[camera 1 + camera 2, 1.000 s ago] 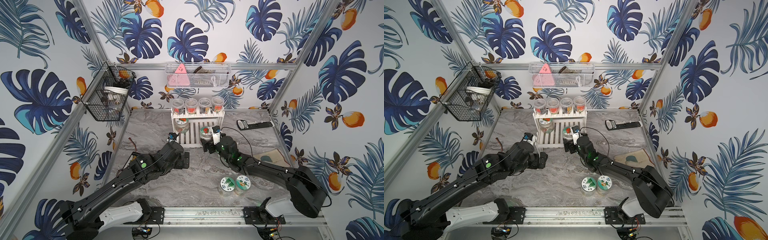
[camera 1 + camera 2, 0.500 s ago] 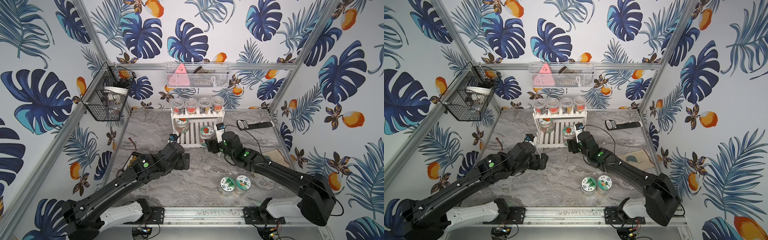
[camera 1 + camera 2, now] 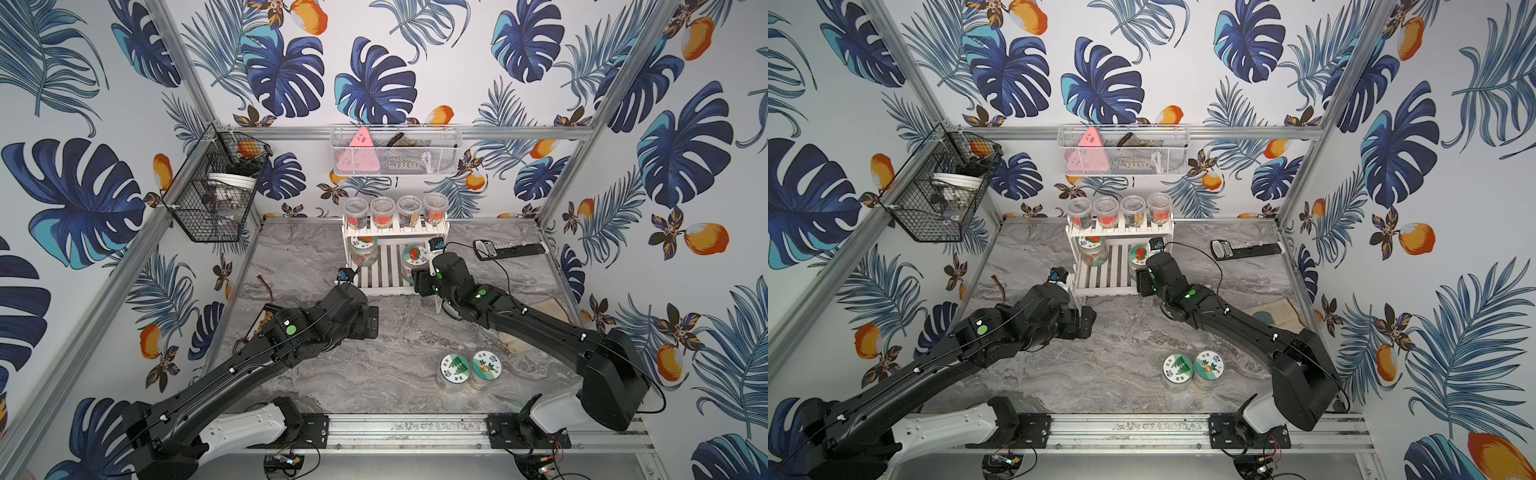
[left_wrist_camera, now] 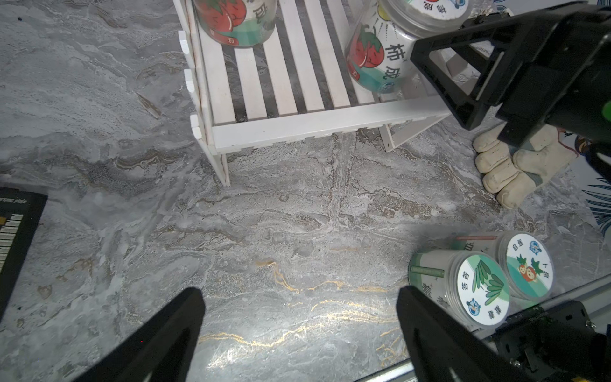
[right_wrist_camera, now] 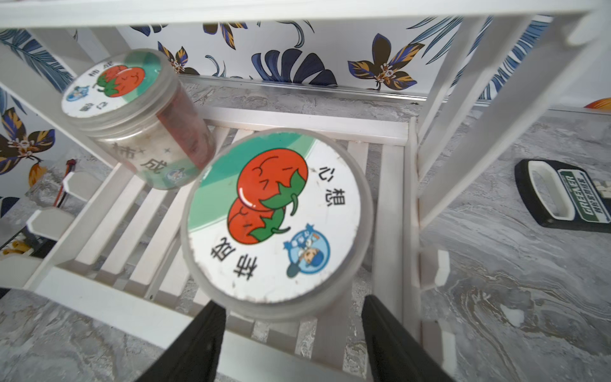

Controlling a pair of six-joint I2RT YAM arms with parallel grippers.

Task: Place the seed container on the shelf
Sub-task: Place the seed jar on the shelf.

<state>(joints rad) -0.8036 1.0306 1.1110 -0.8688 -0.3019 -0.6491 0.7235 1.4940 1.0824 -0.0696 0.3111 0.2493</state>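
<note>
seed container (image 5: 274,218) on shelf (image 5: 99,297); right gripper (image 5: 292,306) straddles it

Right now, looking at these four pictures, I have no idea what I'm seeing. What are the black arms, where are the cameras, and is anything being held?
These are two robot arms fixed to a rail beside a marble table. Two pictures look down from overhead. The other two come from a camera on each arm's wrist. On the table stand a small white shelf carrying jars, two loose jars and a glove. The right pincer seems to grip a tomato jar at the shelf's lower tier. The left pincer is open and empty.
</note>
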